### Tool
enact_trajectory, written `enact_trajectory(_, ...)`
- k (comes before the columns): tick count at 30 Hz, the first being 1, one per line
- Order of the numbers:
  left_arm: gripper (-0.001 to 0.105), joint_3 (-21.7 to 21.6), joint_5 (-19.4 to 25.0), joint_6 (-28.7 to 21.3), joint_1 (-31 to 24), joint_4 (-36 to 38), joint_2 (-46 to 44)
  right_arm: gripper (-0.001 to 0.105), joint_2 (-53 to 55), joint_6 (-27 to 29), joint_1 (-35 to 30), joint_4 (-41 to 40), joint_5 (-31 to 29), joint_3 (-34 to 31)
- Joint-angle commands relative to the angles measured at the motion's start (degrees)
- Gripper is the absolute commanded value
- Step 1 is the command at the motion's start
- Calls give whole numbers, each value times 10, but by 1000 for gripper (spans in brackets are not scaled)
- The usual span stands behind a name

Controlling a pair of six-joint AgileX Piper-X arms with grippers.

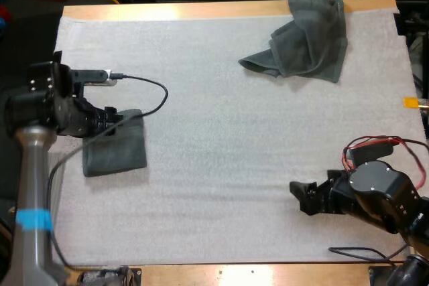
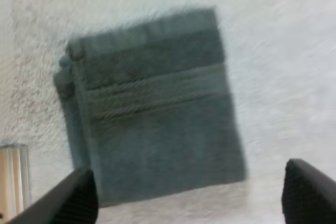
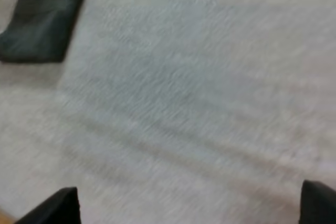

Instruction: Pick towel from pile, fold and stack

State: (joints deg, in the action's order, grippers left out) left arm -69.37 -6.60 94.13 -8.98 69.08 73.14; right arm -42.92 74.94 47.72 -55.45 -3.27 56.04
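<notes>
Starting at the left of the high view, you are seeing the left gripper hanging over the far edge of a folded, dark grey-green terry towel. That towel is lying flat on the white foam mat, near the mat's left side. In the left wrist view the gripper's two black fingers are standing wide apart, one to each side of the towel's near edge, and they are gripping nothing. The towel is showing a woven band across its middle, and a second layer is peeking out along one side.

Moving right, bare mat is stretching across the middle. At the mat's far right, a crumpled dark grey-green towel is lying in a loose heap, its upper part lapping onto the wooden table edge.

Nearer to you on the right, the right gripper is hanging over bare mat, well apart from both towels. In the right wrist view its fingers are spread wide, holding nothing and pointing toward the folded towel.
</notes>
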Motion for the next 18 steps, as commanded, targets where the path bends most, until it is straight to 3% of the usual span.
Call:
enact_trajectory(1,69,-3,-14,9,9,4,-21,79,1,18,-2,-2,-24,4)
enact_trajectory(9,69,-3,-20,17,111,2,-109,79,-18,70,-72,-6,-38,4)
enact_trajectory(15,69,-3,-15,36,187,2,-163,79,-18,131,-198,-11,-25,4)
enact_trajectory(18,69,-3,12,37,215,8,-183,79,-18,158,-262,-19,-6,4)
